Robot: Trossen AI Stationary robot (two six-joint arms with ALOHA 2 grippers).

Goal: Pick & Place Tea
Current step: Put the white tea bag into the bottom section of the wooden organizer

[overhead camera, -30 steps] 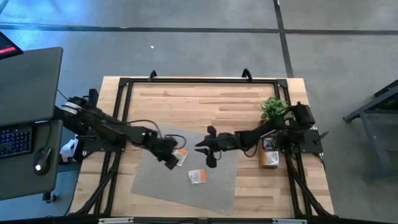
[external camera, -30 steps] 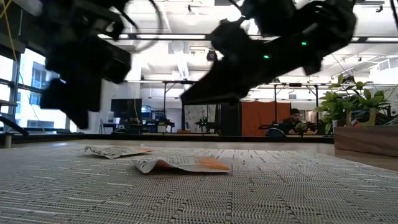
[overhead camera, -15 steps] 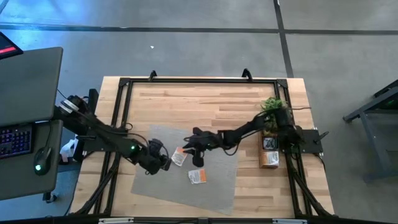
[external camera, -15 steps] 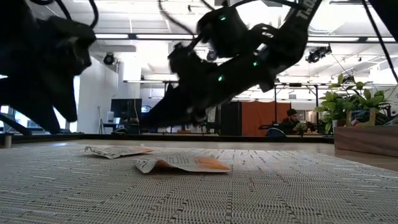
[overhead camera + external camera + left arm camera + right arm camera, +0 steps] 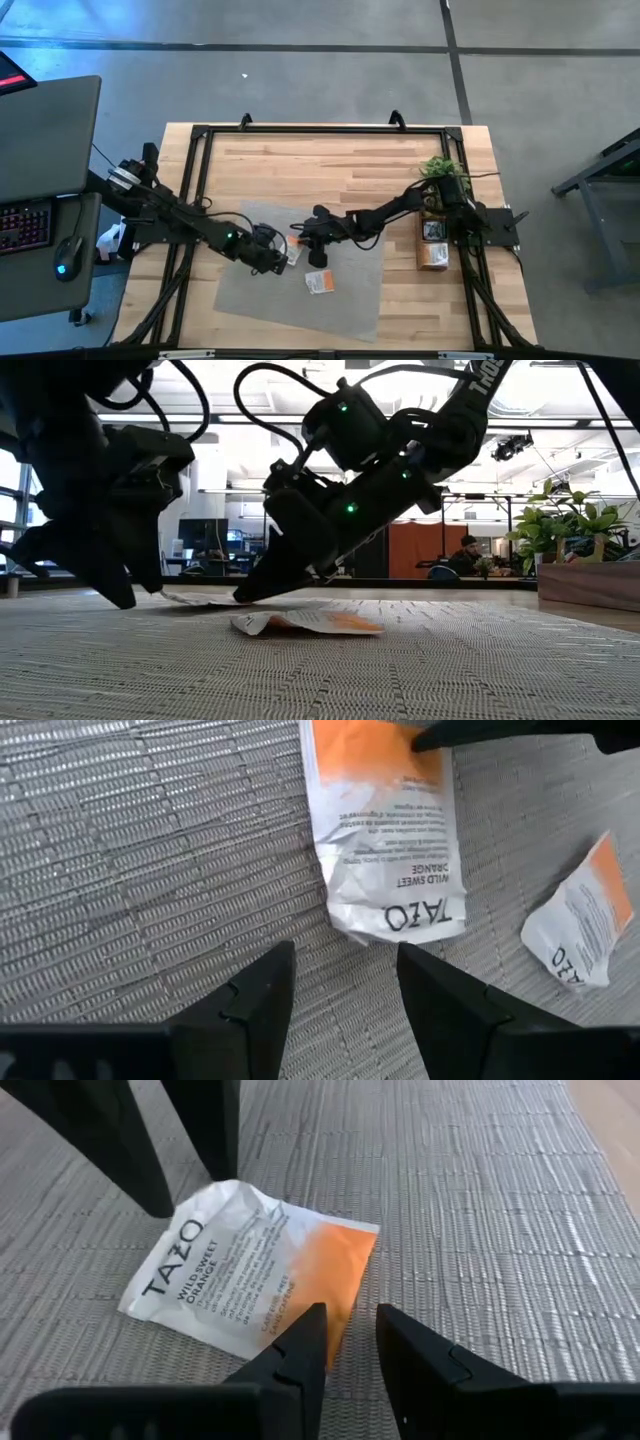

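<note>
Two grippers have converged on one white-and-orange tea sachet (image 5: 291, 252) on the grey mat (image 5: 350, 300): left gripper (image 5: 335, 982), fingers apart, at its white end; right gripper (image 5: 345, 1340), fingers narrowly parted, over its orange end. Neither holds it; a grasp seems imminent. A second sachet (image 5: 319, 283) lies nearby.

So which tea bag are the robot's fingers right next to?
The sachet between the two grippers, its orange end by the right fingers. The other sachet lies alone, nearer the mat's middle.
</note>
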